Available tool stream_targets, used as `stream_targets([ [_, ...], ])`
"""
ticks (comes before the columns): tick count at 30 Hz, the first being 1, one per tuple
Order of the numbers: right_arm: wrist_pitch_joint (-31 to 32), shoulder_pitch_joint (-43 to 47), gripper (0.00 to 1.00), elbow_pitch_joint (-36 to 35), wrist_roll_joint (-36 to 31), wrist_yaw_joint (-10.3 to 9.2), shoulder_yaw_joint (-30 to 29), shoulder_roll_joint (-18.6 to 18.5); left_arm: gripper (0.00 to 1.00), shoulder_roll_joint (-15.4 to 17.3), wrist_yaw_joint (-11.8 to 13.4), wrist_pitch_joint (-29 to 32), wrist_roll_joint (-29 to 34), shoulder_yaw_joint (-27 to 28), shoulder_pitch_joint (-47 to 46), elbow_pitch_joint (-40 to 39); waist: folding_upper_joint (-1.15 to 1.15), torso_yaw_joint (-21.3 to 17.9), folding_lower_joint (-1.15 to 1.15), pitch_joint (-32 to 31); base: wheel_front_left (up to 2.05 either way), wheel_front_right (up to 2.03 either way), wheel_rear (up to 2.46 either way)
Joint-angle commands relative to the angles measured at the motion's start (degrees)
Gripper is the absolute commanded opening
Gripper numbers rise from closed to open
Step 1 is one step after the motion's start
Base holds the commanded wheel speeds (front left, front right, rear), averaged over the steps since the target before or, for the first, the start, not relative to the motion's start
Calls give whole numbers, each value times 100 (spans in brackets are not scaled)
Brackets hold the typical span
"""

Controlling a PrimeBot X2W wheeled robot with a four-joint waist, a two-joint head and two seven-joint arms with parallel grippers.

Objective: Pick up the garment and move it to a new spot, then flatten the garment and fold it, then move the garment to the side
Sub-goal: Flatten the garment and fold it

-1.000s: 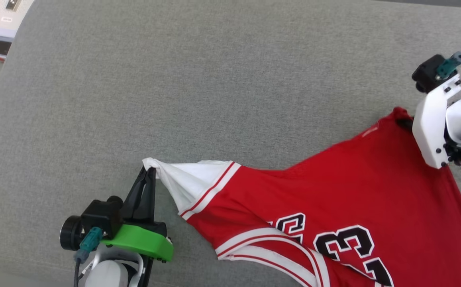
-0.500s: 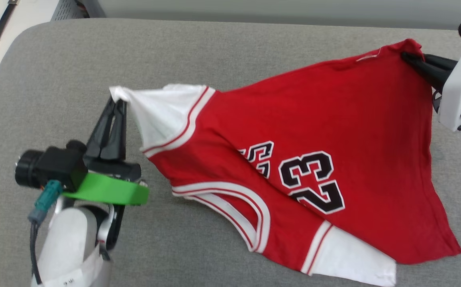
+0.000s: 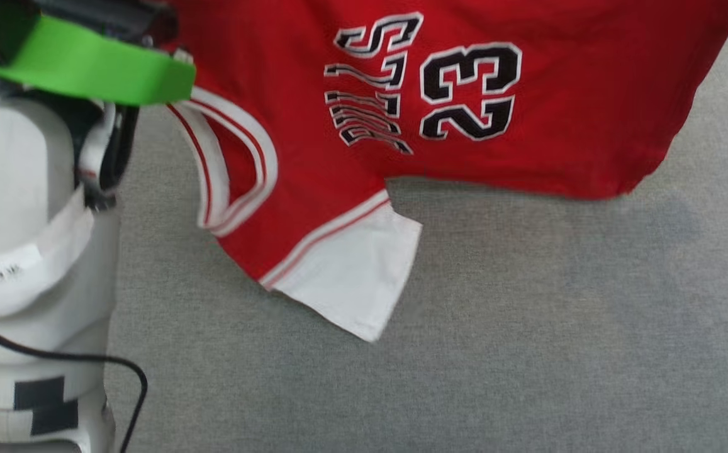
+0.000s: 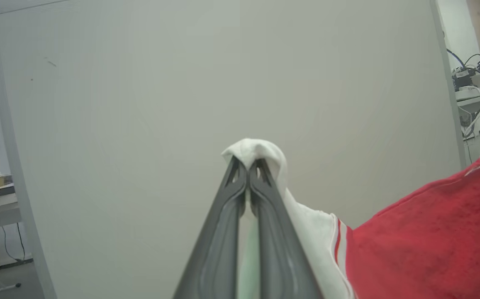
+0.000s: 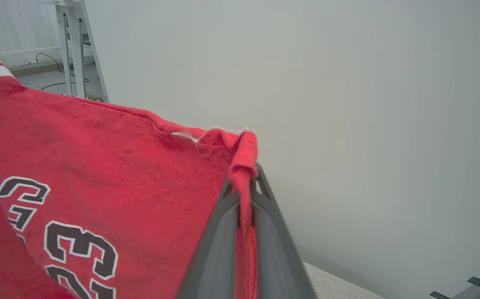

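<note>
Head view: the garment [image 3: 527, 126] hangs above the grey worktop [image 3: 527, 352], so the pickup looks done. Left wrist view: left jaws clamped on a white sleeve tip [image 4: 260, 149]. Right wrist view: right jaws pinch a red corner [image 5: 244, 145]; setting down, flattening, folding and shifting aside all remain.

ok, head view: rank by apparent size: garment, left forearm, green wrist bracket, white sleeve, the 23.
1. garment
2. left forearm
3. green wrist bracket and white sleeve: about alike; bracket is nearer and cropped
4. 23
</note>
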Motion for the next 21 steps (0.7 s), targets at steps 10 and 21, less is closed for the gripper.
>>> stream_targets([
  [10, 184, -1920, 0, 473, -644, -4, -656, 495, 0, 445, -19, 196, 111, -409, -2990, 948, 0, -256, 0, 1543, 0, 0, 0],
  [21, -164, -4151, 0, 1710, -1165, -4, -408, 952, 0, 889, -21, -41, 129, -917, -5728, 2370, 0, -341, 0, 2472, 0, 0, 0],
])
